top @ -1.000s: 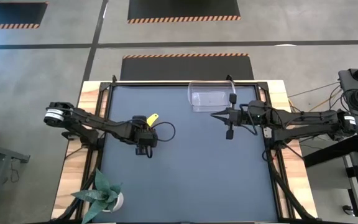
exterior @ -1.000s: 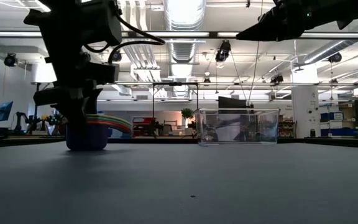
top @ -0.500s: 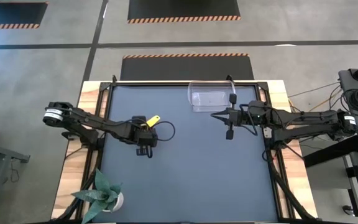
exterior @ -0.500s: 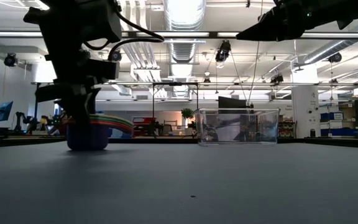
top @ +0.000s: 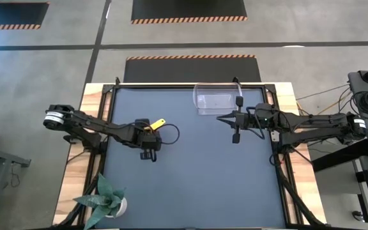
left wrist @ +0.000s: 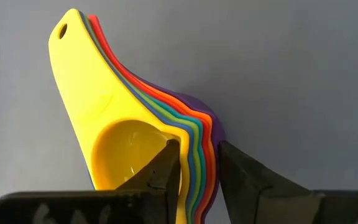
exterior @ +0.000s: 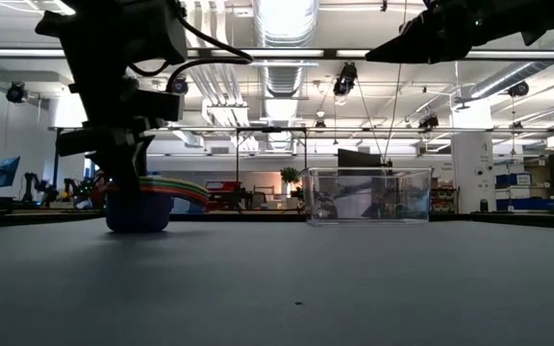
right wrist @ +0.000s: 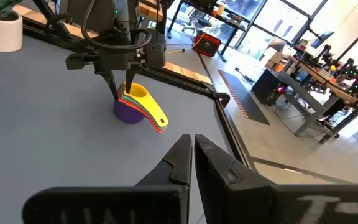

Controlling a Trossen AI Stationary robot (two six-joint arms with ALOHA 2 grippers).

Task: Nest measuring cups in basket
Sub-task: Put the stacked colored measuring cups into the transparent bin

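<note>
Jaws of the left gripper (left wrist: 194, 165) closed on the rim of the nested measuring cups (left wrist: 135, 134), one finger inside the yellow bowl, the other outside against the purple wall. Seen from the left wrist: yellow innermost and on top, then thin stacked edges of green, blue, cyan, orange and red, purple bulging outermost; flat handles fanned together, a small hole near the yellow handle's tip. Stack resting on the dark table (top: 190, 166), left of centre, handle pointing away toward the far right in the high view.

From above, only the yellow handle (top: 156, 122) showing past the left gripper (top: 147, 142); bowls hidden under the wrist. From table height, a dark blue-purple bowl (exterior: 138, 211) sitting on the surface with rainbow handle edges arching out to its right, gripper fingers (exterior: 123, 163) coming down into it. From the right wrist, same stack (right wrist: 138, 106) small and far off, purple base, yellow on top, left gripper (right wrist: 122, 78) planted in it.

Right gripper (right wrist: 191, 152) with fingers pressed together, nothing between them, hovering right of centre (top: 236, 121), just in front of the basket (top: 214, 99). Basket clear, rectangular, round-cornered, at the table's far edge, well apart from the cups; in the low view (exterior: 366, 196) see-through walls, nothing coloured inside.
</note>
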